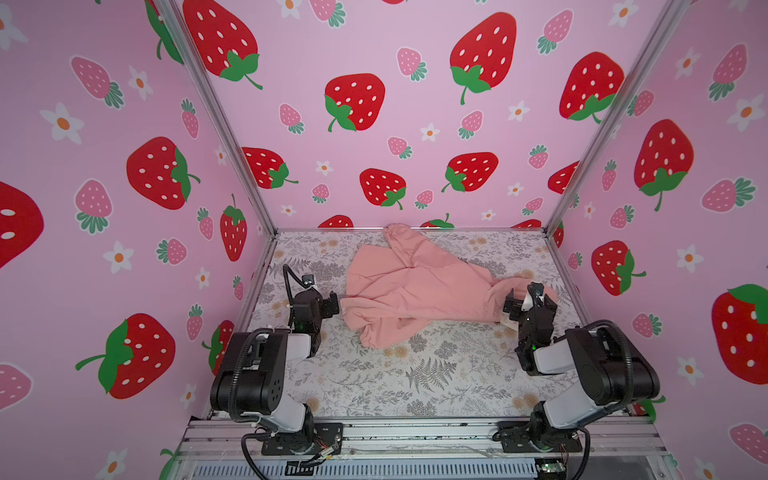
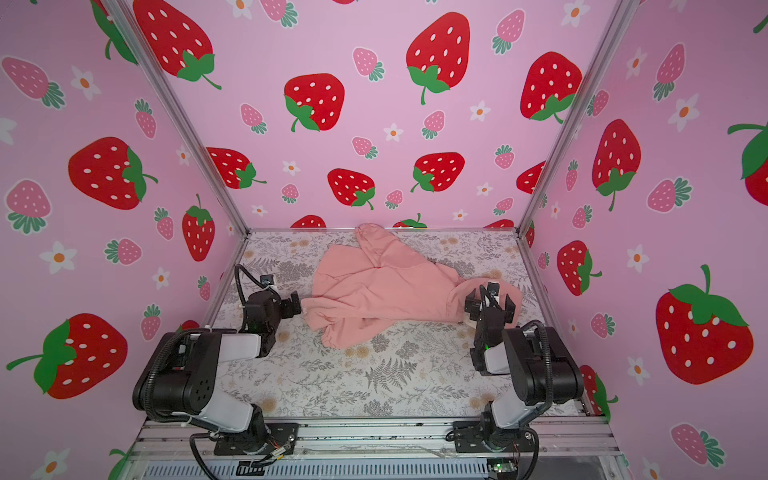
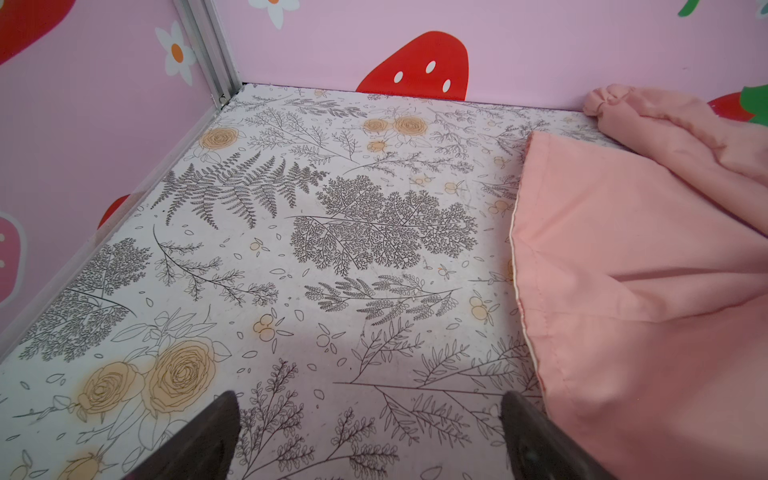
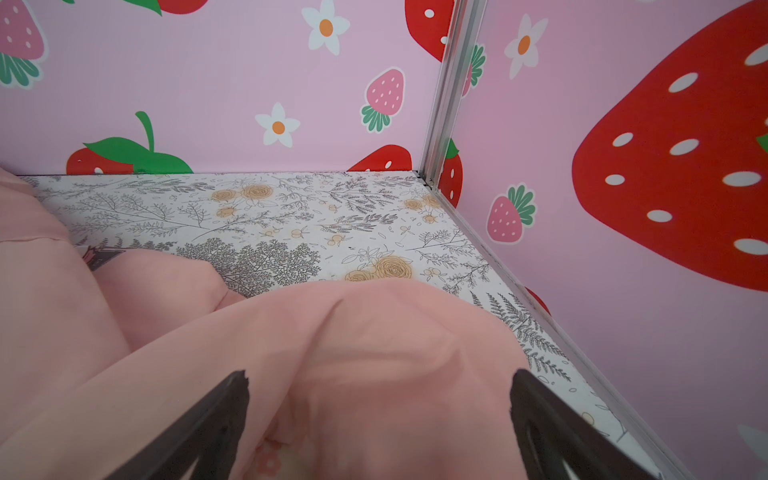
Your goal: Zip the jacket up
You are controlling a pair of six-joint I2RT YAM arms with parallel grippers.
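1. Both top views: looking down into a booth closed on three sides by pink panels [image 1: 104, 208] printed with red and pink strawberries and white flowers, with silver metal posts [image 1: 216, 120] at the two back corners.
2. Floored by a white table [image 1: 374, 374] printed with grey ferns, twigs and pale orange roses. Edged at the front by a metal rail [image 1: 415, 434] carrying both arm bases.
3. Far left: side wall, then bare print along it, seen right up to the back corner in the left wrist view.
4. Left of middle: left gripper [image 1: 334, 305], low over bare table, jaws spread wide with nothing between the dark fingers [image 3: 208, 440]. Just beside the left edge of the jacket [image 1: 415, 286]; cannot tell whether touching.
5. Middle to right, back half of the table: salmon-pink jacket, crumpled and folded over itself. One gathered cuff [image 1: 395, 229] against the back wall, another cuff [image 1: 368, 338] pointing towards the front. Zipper not made out in any view.
6. Right: right gripper [image 1: 530, 305] above the jacket's rounded right end, jaws wide apart, straddling a hump of pink cloth without pinching it. Hides part of that end in both top views. Sliver of cream lining [image 4: 274, 457] with a pink print showing in the right wrist view.
7. Far right: narrow strip of bare table, then the right side wall.
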